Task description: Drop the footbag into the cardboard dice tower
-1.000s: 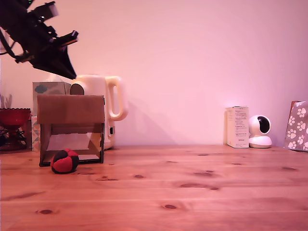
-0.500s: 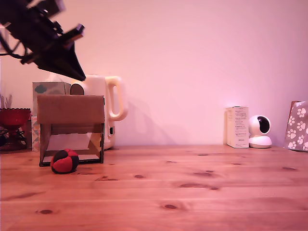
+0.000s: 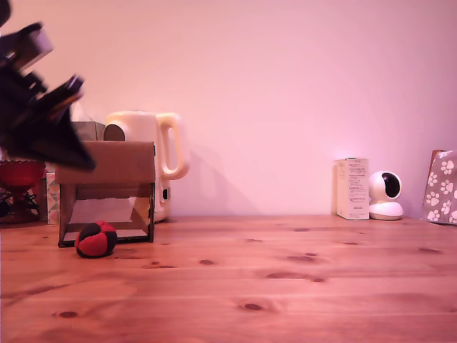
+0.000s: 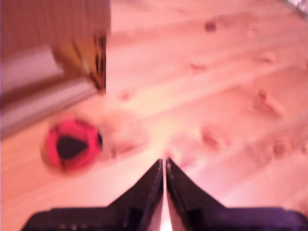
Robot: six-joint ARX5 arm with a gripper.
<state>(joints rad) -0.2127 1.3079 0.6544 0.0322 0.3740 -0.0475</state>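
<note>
Exterior view: low, near tabletop height, facing the back wall across the wooden table (image 3: 285, 286); arm at its left edge. Wrist view: mounted behind the gripper (image 4: 165, 166), looking down at the tabletop, close and blurred. Shared: footbag (image 3: 96, 239) (image 4: 72, 145), cardboard tower's (image 3: 106, 191) (image 4: 57, 43) front, surrounding boards.

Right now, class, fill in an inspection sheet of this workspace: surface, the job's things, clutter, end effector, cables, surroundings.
Surface: wooden table, knotty planks.
Job's things: footbag on the table at the mouth of the cardboard dice tower, not inside it.
Clutter: cream kettle behind the tower; red bowl at the exterior view's left; white box, small white camera, paw-print bag at its right.
End effector: end effector shut, empty, above the table beside the footbag.
Cables: nothing seen.
Surroundings: plain pinkish wall.
</note>
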